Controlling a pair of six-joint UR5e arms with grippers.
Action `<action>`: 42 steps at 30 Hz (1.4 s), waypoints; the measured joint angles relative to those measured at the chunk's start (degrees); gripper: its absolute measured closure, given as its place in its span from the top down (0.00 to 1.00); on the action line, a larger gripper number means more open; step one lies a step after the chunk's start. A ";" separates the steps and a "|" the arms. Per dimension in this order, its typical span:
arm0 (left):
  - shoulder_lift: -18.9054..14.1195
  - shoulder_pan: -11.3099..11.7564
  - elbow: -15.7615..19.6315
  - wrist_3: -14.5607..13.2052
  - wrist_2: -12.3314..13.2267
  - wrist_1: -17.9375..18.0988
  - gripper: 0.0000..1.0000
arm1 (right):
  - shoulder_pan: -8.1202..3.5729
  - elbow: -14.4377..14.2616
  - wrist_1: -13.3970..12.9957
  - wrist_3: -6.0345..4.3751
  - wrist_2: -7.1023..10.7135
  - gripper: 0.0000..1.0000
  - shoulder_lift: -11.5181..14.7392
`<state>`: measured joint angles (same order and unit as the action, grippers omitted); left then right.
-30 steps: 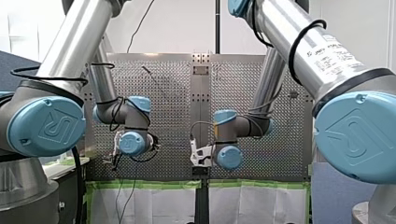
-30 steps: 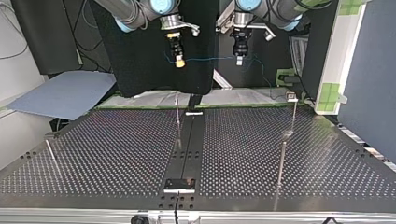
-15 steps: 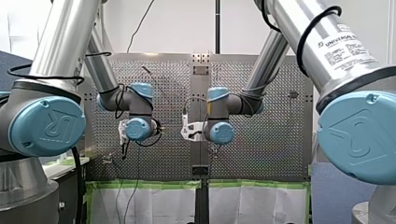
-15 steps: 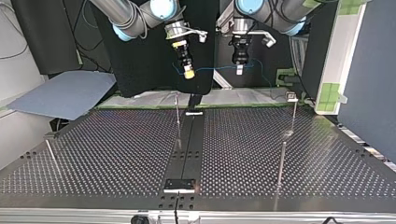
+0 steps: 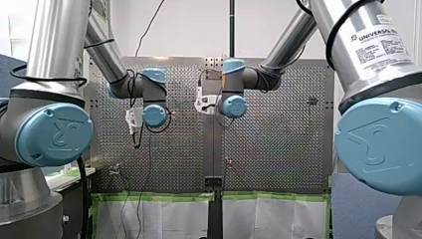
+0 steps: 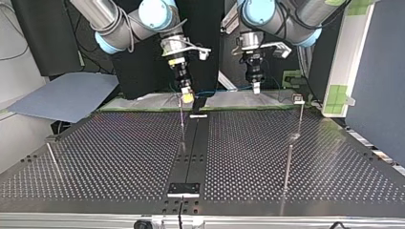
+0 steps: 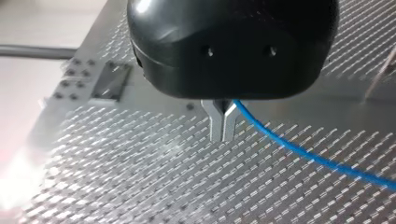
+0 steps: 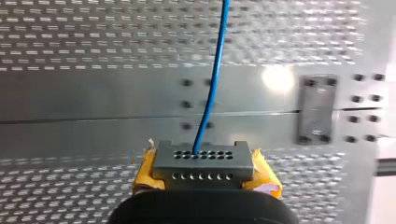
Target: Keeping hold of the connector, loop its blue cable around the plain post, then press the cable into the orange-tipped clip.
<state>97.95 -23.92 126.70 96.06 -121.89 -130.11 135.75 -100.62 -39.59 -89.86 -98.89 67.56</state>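
The right gripper [image 8: 203,170] grips the small metal connector [image 8: 203,161] above the desk [image 6: 119,157]. The left gripper [image 7: 223,126], also over the desk, is pinched shut on the blue cable [image 7: 303,151]. It looks thin, light and floppy; I'd steer it from close to the grip.

Wall [image 5: 189,25]: plain white, above table's far end in front view; black pole [image 5: 231,27] upright vs. it.
Table [image 6: 119,157]: perforated metal, dark centre strip [image 6: 196,143] down the mid.
Edge: green tape [image 5: 149,196] along it, white sheets [image 5: 169,216] hanging below.
Backdrop: black cloth [image 6: 143,71] (top view, beyond table).
Top view left: grey-blue board [image 6: 62,98], lying flat-ish, off the table.
Top view right: dark blue panel [image 6: 377,81]; white upright [image 6: 351,47] w/ green patches.
Light: glare spot [image 8: 278,77] on metal, right wrist view.
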 joint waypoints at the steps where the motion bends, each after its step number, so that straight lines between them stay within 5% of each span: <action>1: -0.40 0.18 -0.41 0.00 -0.40 -0.40 0.02 | -0.05 0.37 0.68 0.02 0.01 0.00 0.67; 18: -8.70 3.20 -7.59 1.17 -7.14 -8.72 0.02 | -3.71 6.63 9.55 -0.15 2.80 0.00 7.61; 25: -12.47 4.54 -11.26 0.56 -7.05 -12.48 0.02 | -4.24 9.22 13.51 -0.16 6.50 0.00 7.06; 33: -15.73 6.25 -15.53 -0.08 -3.82 -16.83 0.02 | -3.96 12.76 17.98 0.81 10.92 0.00 3.97; 42: -14.79 8.11 -19.83 -0.63 -1.25 -22.06 0.02 | -3.91 17.50 19.39 -0.74 13.17 0.00 3.28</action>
<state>83.16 -15.81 106.87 95.43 -123.14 -152.17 131.84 -83.12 -20.20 -90.59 -85.72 70.83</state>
